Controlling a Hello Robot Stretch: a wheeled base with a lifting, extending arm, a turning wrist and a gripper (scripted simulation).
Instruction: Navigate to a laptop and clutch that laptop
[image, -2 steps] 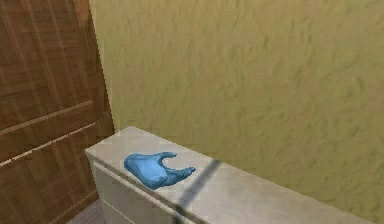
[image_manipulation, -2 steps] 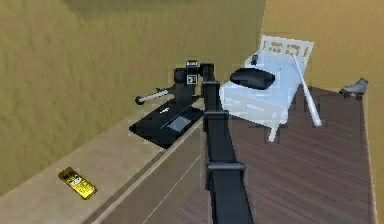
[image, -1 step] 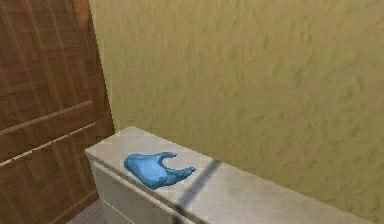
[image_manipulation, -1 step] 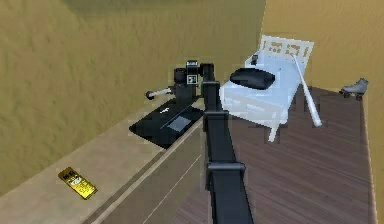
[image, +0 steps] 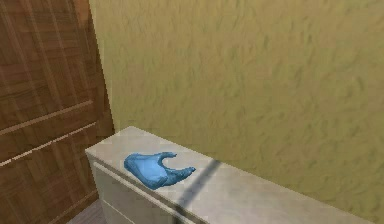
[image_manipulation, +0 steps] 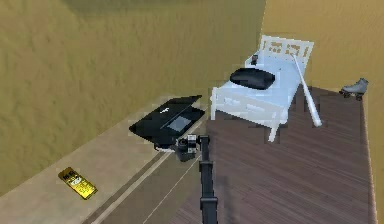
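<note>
Laptop (image_manipulation: 168, 118) lies on the table (image_manipulation: 115, 152). We judge it stiff, fairly heavy, slick, with a fragile hinge, so grip the base's near edge. Jaws near it; we cannot tell their state or hold.

On your pale long counter (image_manipulation: 118, 152): open black laptop (image_manipulation: 168, 120) toward its right end, small flat yellow object (image_manipulation: 77, 181) toward its left end, crumpled blue bag (image: 155, 170) in the forward view. White-framed bed (image_manipulation: 265, 92) beyond the counter's right end, brown wooden door (image: 45, 100) at its left.
</note>
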